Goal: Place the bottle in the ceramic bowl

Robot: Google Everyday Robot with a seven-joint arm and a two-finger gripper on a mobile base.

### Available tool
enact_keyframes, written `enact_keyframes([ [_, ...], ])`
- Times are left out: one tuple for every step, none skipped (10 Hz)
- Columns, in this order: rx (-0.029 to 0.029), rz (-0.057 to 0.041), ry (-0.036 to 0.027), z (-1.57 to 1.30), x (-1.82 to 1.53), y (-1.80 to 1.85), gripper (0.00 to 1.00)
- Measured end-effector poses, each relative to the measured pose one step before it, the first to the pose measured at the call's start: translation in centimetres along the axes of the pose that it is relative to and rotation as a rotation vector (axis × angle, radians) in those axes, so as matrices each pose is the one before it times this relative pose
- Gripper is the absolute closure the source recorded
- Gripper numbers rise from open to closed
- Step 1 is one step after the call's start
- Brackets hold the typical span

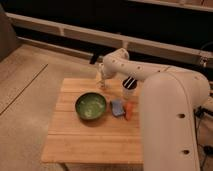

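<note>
The bottle [101, 80] is small, slender and pale. It stands upright near the back edge of the wooden table [90, 142]. My gripper [102, 71] is at the end of the white arm, right at the bottle's top. It does not hold the bottle. The ceramic bowl [91, 106] is green, glossy and empty. It sits on the table in front of the bottle, a short way toward the camera.
A white cup with dark sticks [129, 90] stands to the right of the bottle. A blue object [118, 107] and an orange object [129, 111] lie right of the bowl. My large white arm [165, 115] covers the table's right side. A dark wall runs behind.
</note>
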State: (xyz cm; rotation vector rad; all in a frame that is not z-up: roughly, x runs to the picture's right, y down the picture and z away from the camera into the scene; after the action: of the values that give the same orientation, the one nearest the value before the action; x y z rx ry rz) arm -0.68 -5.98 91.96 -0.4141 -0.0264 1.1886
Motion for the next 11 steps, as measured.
enact_keyframes([
  [0.00115, -0.03104, 0.02008, 0.42, -0.02, -0.325, 0.35],
  [0.00959, -0.03074, 0.02472, 0.218, 0.03, -0.72, 0.35],
  [0.01105, -0.02952, 0.02258, 0.11, -0.114, -0.852, 0.35],
  [0.00885, -0.02687, 0.01722, 0.151, -0.285, -0.68, 0.35],
  [0.00147, -0.02221, 0.01086, 0.292, -0.371, -0.352, 0.35],
  [-0.01011, -0.01669, -0.00752, 0.341, -0.77, -0.173, 0.35],
  [-0.01969, -0.0071, -0.0236, 0.448, -0.887, -0.078, 0.35],
  [-0.0277, -0.00496, -0.03257, 0.562, -1.01, 0.14, 0.35],
  [-0.02414, -0.00762, -0.02189, 0.609, -0.608, 0.143, 0.35],
  [-0.02299, -0.00584, -0.01868, 0.588, -0.459, 0.067, 0.35],
  [-0.01598, -0.0016, -0.009, 0.472, -0.083, -0.106, 0.35],
])
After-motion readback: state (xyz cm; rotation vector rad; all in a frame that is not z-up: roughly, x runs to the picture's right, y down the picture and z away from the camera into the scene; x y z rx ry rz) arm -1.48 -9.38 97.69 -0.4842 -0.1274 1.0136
